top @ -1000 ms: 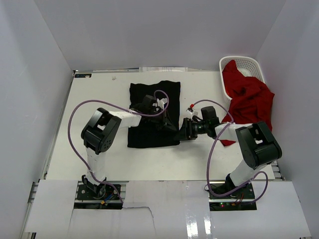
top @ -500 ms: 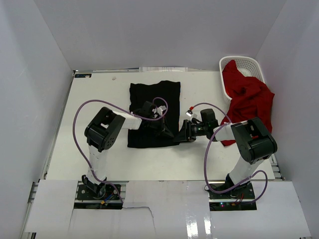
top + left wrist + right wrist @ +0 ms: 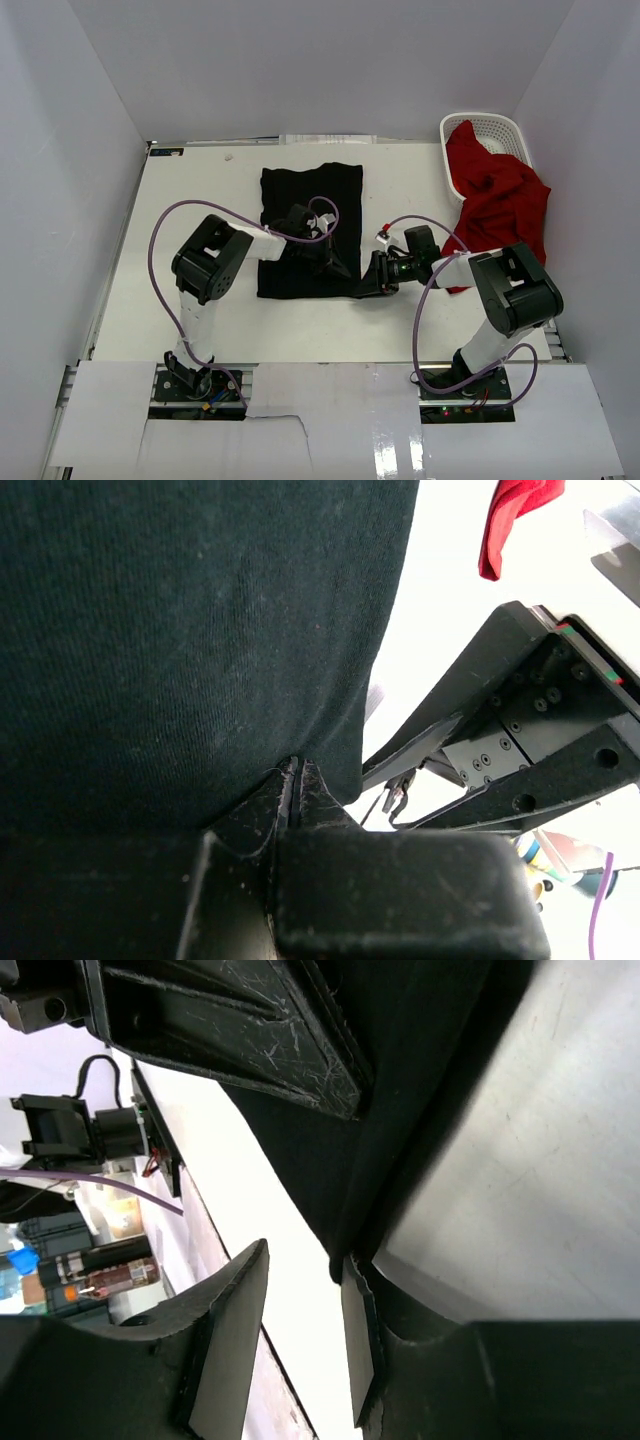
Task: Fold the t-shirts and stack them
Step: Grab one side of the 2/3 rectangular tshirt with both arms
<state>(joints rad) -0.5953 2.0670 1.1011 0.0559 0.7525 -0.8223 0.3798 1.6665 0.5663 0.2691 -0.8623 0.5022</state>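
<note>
The soft, light, plain black cloth t-shirt is lying flat mid-desk, likely handling best by its near right corner, where the left tool is seemingly pinching a thin fold, fingers together, and the right tool is straddling the hem, fingers apart.

This is a robotics lab, set up as a closed test cell. A bare white table is boxed in on three sides by plain white panel walls. A left arm and a right arm are bolted at the table's near edge, with purple cables looping loose. The only household things are a black t-shirt, a red t-shirt and a white basket.
</note>
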